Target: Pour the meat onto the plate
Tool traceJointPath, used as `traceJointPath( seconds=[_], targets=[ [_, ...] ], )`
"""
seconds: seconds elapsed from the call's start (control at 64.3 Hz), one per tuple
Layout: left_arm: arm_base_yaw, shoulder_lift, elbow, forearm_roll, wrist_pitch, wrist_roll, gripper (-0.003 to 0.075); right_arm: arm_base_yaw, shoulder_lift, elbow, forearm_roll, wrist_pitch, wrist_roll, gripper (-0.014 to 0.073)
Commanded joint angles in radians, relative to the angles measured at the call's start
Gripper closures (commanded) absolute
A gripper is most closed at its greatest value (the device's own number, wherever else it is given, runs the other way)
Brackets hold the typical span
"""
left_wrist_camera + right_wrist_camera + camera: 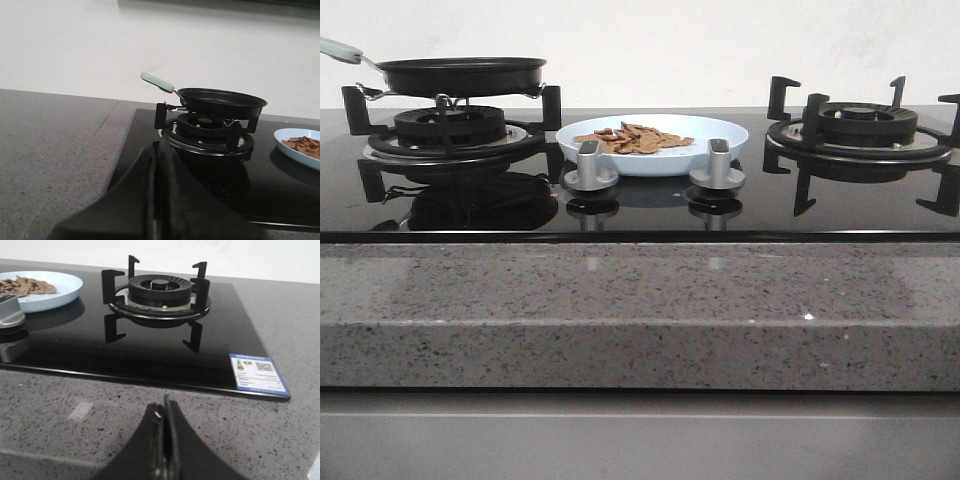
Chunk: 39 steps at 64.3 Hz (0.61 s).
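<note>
the meat (pixel 635 139) lies heaped on the one plate (pixel 720 128) between two burners, behind two knobs. one pan (pixel 460 75) sits on the left burner (pixel 448 130). both arms' fingers (pixel 159 200) (pixel 165 445) are clenched, empty, over the counter (pixel 620 310) edge.

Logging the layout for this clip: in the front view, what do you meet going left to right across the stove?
Pan on the left burner → left knob → plate with meat → right knob → bare right burner.
</note>
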Motion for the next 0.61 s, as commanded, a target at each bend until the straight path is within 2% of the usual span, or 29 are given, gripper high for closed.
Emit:
traceJointPath(
  seconds=[0.0,0.373,0.591],
  targets=[
    [-0.008,-0.018,0.006,-0.007,-0.08,-0.011,0.0741,-0.008,-0.018,-0.005,0.004,-0.11,-0.009,0.0708],
    [-0.008,-0.018,0.006,-0.007,-0.08,-0.011,0.0741,-0.013,-0.017,-0.004,0.004,-0.123,-0.008,0.0708],
    [-0.008,-0.018,0.006,-0.007,-0.08,-0.011,0.0741,-0.04,-0.017,-0.004,-0.067,-0.149,0.172,0.0708]
  ],
)
